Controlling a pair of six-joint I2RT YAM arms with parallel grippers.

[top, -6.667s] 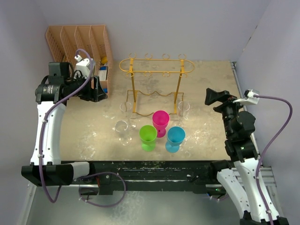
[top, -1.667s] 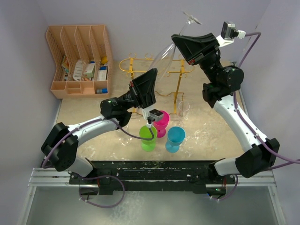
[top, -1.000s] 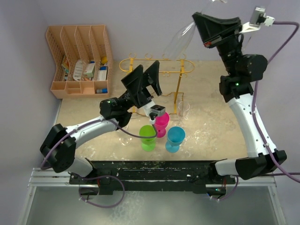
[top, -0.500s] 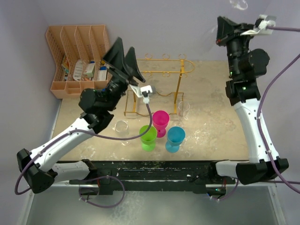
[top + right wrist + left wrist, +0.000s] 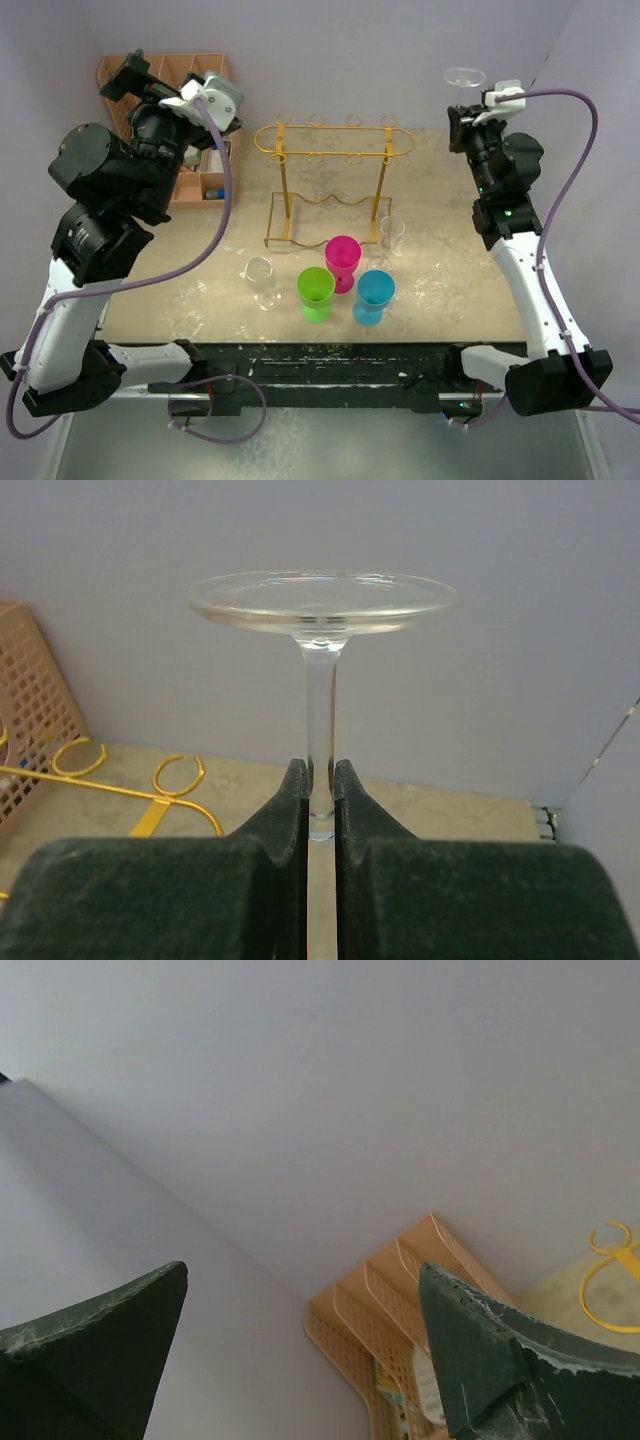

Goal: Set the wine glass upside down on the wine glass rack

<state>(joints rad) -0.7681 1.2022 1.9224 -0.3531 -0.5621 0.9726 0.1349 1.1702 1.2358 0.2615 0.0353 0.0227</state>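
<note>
Holds the wine glass (image 5: 320,600) by its stem in the right claw (image 5: 320,780), fingers pressed tight against the stem from both sides. Carries it inverted: round foot on top, bowl hidden below the fingers. Hangs raised at 2 o'clock of the overhead view, near the far right corner of the counter (image 5: 450,250). Lies well apart from the wine glass rack (image 5: 283,195), off toward the rack's 3 o'clock. Shows two gold ring loops of the rack at 8 o'clock in the right wrist view, below and behind the foot.

Spreads the left claw (image 5: 302,1272) wide, with nothing between the fingers. Points it upward at the wall, at 10 o'clock of the overhead view, above the peach organiser (image 5: 390,1300).

Stands the rack upright on the counter at 12 o'clock. Groups a pink cup (image 5: 343,258), a green cup (image 5: 316,290) and a blue cup (image 5: 374,292) close together at the rack's 6 o'clock. Sets a clear glass (image 5: 260,280) at 9 o'clock of the green cup, and a second clear glass (image 5: 391,232) at 2 o'clock of the pink cup, just beside the rack's right post.
</note>
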